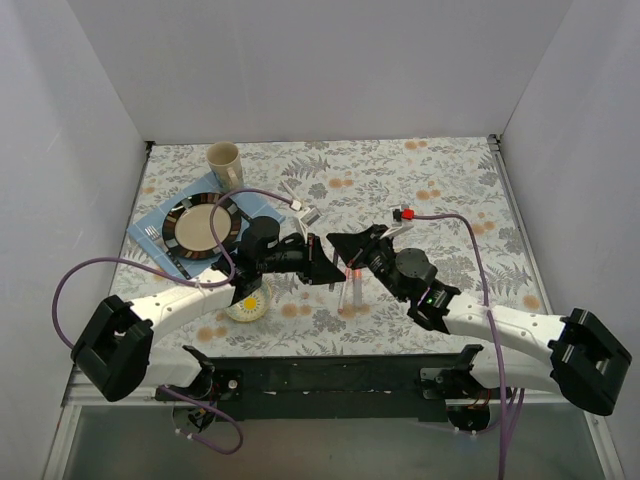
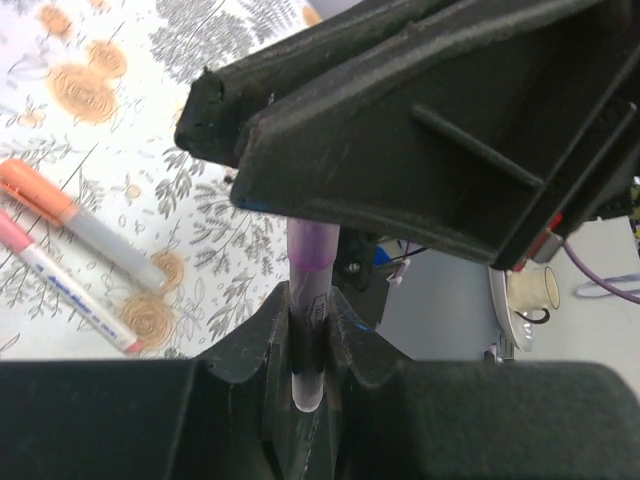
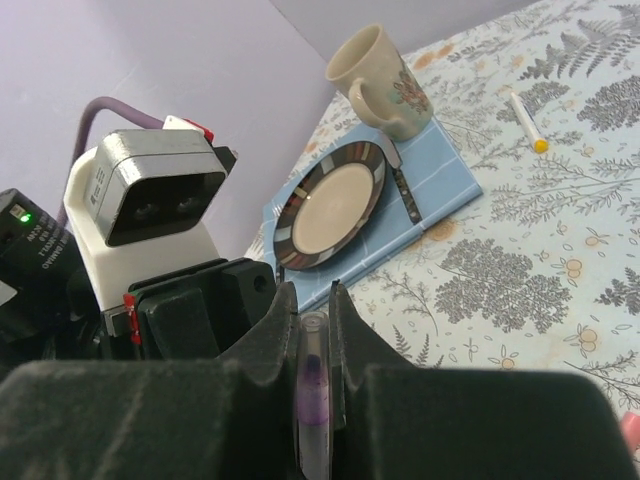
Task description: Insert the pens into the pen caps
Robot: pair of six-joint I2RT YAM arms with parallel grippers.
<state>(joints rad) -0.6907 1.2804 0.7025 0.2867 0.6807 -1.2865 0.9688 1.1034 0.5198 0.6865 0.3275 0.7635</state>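
Note:
My left gripper (image 2: 310, 295) is shut on the pale barrel of a purple pen (image 2: 309, 330), whose purple end points away toward the right gripper's black body (image 2: 420, 130). My right gripper (image 3: 313, 300) is shut on a short translucent purple-tinted piece (image 3: 313, 375), which looks like the purple pen cap. In the top view the two grippers meet tip to tip above the table's middle (image 1: 338, 260). An orange pen (image 2: 80, 225) and a pink pen (image 2: 70, 290) lie side by side on the cloth. A yellow-tipped pen (image 3: 527, 122) lies further off.
A striped plate (image 1: 200, 222) lies on a blue mat (image 1: 150, 225) at the back left, with a beige mug (image 1: 224, 163) behind it. A yellow round thing (image 1: 248, 303) sits under the left arm. White walls enclose the floral tablecloth (image 1: 440, 180).

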